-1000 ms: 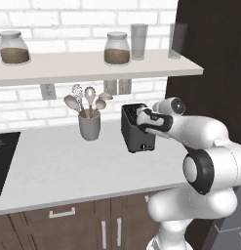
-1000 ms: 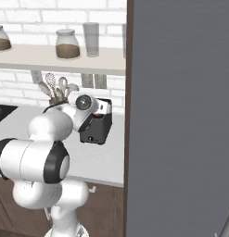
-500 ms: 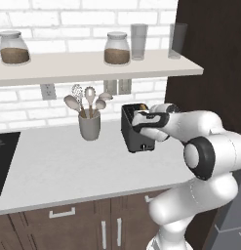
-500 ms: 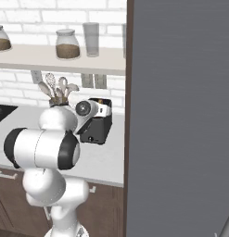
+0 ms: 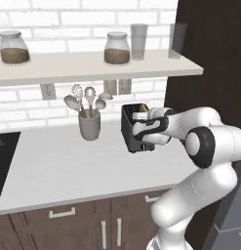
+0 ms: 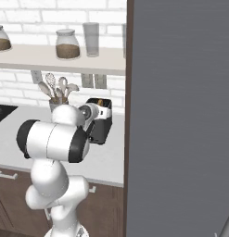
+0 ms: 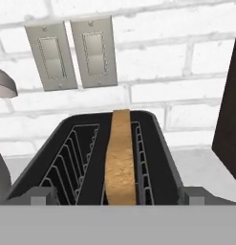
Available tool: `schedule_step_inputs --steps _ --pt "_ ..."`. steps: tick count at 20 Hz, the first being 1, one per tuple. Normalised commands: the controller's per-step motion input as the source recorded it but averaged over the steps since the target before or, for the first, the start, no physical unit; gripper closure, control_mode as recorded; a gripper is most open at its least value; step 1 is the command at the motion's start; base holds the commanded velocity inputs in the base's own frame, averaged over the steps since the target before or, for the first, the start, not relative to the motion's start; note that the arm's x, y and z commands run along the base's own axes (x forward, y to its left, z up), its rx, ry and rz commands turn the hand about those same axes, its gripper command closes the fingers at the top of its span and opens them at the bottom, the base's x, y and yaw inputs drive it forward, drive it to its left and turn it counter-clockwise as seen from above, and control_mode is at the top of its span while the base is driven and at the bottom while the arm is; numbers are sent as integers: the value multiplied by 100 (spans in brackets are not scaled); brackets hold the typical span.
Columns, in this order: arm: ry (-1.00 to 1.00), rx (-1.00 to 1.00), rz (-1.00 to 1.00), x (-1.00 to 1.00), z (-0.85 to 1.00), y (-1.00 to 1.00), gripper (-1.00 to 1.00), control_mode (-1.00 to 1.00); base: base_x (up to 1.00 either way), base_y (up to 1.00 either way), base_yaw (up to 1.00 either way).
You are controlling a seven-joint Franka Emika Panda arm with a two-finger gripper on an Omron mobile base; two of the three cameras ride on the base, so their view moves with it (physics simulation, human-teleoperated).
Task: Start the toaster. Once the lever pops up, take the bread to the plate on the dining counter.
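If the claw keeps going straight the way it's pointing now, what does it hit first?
Most likely the bread standing in the toaster, which sits dead ahead between the claw fingertips. Depth is hard to judge; the brick wall lies beyond.

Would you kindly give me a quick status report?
Gripper at toaster's near end, jaw state unclear. Bread upright in right slot. Nothing in the way.

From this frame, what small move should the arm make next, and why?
Probably ease the end effector down over the bread. The slice stands up out of the toaster, in its right slot, and the open fingertips sit to either side of it, not yet closing.
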Motion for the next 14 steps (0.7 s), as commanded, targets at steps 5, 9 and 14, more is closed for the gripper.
schedule_step_inputs --steps 5,9,14 --pt "-2 0 0 13 -8 -2 -100 -100 0 0 0" --pt "-2 0 0 3 -10 -3 -100 -100 0 0 0" --pt "-1 0 0 1 -1 -1 100 -100 0 0 0"
